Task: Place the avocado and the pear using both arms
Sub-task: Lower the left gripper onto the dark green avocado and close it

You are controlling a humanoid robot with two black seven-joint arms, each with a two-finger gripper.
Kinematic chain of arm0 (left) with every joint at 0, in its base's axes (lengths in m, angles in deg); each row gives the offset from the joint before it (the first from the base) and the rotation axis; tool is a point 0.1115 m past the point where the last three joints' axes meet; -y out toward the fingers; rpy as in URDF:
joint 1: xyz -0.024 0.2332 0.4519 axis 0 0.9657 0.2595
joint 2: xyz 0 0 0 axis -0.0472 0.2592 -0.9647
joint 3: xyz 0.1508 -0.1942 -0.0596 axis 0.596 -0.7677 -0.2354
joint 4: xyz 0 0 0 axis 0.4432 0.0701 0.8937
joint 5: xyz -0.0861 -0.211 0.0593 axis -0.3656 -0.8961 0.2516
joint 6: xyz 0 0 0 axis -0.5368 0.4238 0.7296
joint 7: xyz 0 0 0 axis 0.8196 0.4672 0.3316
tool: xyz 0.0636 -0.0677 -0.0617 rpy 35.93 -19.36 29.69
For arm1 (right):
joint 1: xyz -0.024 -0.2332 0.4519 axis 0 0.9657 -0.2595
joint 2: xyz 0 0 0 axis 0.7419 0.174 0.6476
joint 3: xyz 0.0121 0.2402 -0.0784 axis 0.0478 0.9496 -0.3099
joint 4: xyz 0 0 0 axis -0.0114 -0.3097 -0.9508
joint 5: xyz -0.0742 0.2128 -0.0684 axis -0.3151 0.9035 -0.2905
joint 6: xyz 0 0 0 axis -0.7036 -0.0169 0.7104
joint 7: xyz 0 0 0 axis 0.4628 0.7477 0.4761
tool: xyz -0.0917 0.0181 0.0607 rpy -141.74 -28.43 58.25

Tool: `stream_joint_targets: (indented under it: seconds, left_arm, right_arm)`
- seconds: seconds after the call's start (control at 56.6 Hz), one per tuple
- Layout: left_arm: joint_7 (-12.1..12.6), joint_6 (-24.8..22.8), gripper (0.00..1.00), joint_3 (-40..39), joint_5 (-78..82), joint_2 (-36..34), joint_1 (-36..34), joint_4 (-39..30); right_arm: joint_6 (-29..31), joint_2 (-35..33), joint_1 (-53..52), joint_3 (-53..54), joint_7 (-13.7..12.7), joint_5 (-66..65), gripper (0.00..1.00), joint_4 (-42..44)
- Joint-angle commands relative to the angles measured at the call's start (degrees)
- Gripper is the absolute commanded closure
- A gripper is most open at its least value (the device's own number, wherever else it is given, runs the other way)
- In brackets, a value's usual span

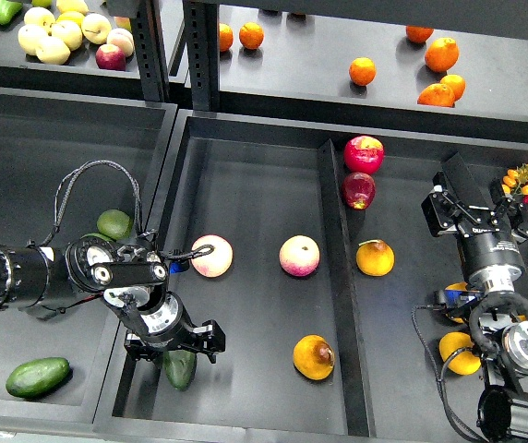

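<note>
The dark green avocado [180, 368] lies at the front left of the middle tray [255, 175]. My left gripper [174, 344] hovers right over its upper end, fingers spread wide to either side, open and holding nothing. The pear [313, 357], yellow-orange with a dark blotch, lies at the front of the same tray, to the right of the avocado. My right gripper [449, 196] is raised over the right compartment, far from both fruits; it looks dark and its fingers are spread open.
Two pink-yellow round fruits [211, 256] [299, 256] lie mid-tray. Behind the divider [333, 240] are two red apples [363, 153] and a yellow-orange fruit [375, 257]. Lighter avocados [37, 377] [114, 223] lie in the left tray. Oranges [362, 70] sit on the shelf.
</note>
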Motion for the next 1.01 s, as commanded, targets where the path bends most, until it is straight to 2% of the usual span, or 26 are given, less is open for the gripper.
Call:
stream_joint_targets:
  seconds: [0.0,0.23,0.53,0.689,0.76,0.902,0.99]
  left_arm:
    - [0.0,0.0,0.08,0.0,0.1,0.7,0.3,1.1]
    - [0.0,0.0,0.17,-0.1,0.1,0.7,1.2,4.1]
    - [0.0,0.0,0.27,-0.1,0.1,0.7,1.5,4.7]
    - [0.0,0.0,0.35,-0.2,0.1,0.7,2.3,5.8]
    - [0.0,0.0,0.43,-0.7,-0.2,0.7,2.8,6.0]
    - [0.0,0.0,0.48,-0.8,-0.3,0.7,3.2,6.1]
    - [0.0,0.0,0.56,-0.9,-0.5,0.7,3.4,6.3]
  right_arm:
    - [0.0,0.0,0.0,-0.4,0.0,0.0,0.01,0.0]
    - [0.1,0.0,0.1,-0.7,0.0,0.0,0.01,0.0]
    - [0.1,0.0,0.1,-0.7,0.0,0.0,0.01,0.0]
    - [0.1,0.0,0.1,-0.7,0.0,0.1,0.01,0.0]
    - [0.1,0.0,0.1,-0.7,0.0,0.1,0.00,0.0]
    - [0.1,0.0,0.1,-0.7,0.0,0.1,0.01,0.0]
    - [0.2,0.0,0.2,-0.7,0.0,0.1,0.01,0.0]
